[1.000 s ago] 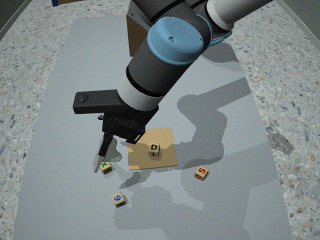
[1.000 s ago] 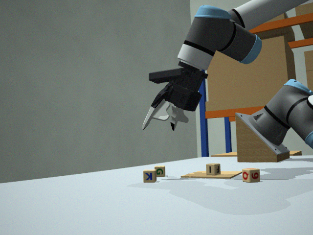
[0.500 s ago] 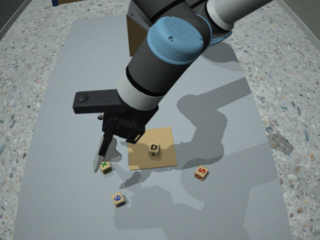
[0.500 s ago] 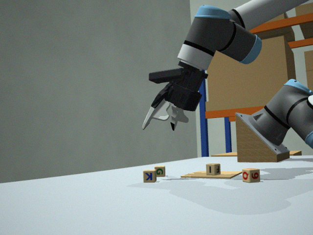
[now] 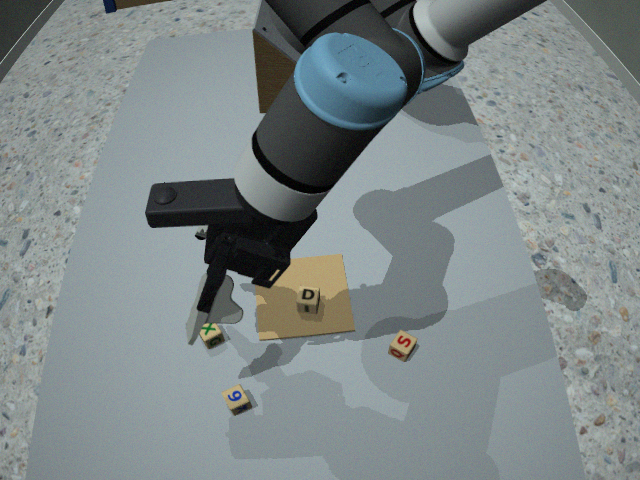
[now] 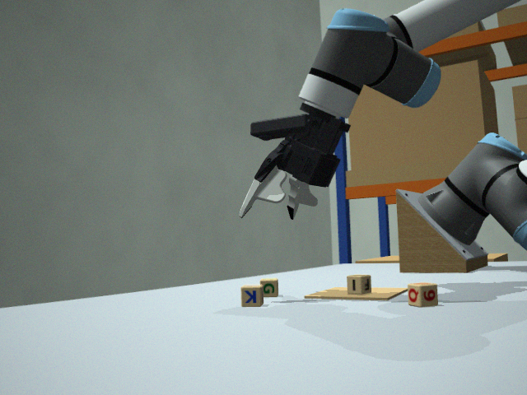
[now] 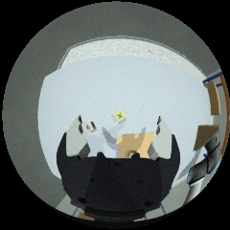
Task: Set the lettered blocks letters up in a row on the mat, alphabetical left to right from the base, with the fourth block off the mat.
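A tan mat (image 5: 305,297) lies on the grey table. A block with a black D on top (image 5: 308,299) stands on the mat; it also shows in the side view (image 6: 358,284). A block with a green X on top (image 5: 211,334) sits left of the mat, off it. A block with a red S on top (image 5: 402,345) sits right of the mat, off it. A block with a blue digit on top (image 5: 237,398) lies nearer the camera. My gripper (image 6: 267,216) is open and empty, high above the table, over the space between the X block (image 7: 120,115) and the mat (image 7: 135,145).
The arm's wooden base wedge (image 6: 434,242) stands at the far end of the table. Shelving with orange beams and blue posts (image 6: 342,204) stands behind it. Speckled floor surrounds the table.
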Robot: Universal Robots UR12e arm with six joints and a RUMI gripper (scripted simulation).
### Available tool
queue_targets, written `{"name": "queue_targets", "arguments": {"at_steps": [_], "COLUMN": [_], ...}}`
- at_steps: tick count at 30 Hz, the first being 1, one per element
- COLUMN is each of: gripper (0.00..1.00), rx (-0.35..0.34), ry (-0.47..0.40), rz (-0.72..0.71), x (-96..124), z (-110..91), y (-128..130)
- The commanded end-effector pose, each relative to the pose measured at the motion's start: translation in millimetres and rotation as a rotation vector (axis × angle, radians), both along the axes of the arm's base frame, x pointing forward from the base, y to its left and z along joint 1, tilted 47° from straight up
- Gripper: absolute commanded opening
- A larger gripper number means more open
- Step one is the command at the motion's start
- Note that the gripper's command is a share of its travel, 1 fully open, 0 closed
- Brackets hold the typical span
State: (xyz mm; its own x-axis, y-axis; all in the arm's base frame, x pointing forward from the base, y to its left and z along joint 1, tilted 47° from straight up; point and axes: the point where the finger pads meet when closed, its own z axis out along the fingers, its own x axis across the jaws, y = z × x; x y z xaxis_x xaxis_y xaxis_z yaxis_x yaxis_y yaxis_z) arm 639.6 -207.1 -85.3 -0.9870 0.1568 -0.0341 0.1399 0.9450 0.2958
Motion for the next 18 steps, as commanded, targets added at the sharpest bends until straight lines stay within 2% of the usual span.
{"name": "queue_targets", "arguments": {"at_steps": [1,13,18], "gripper": [1.00,1.00,1.00], "rx": [-0.001,0.001,0.068], "ry": [-0.001,-0.001,0.008], "rz": [-0.001,-0.001,-0.010], "x": [0,0,-7], "z": [0,1,11], "y": [-1,0,12]}}
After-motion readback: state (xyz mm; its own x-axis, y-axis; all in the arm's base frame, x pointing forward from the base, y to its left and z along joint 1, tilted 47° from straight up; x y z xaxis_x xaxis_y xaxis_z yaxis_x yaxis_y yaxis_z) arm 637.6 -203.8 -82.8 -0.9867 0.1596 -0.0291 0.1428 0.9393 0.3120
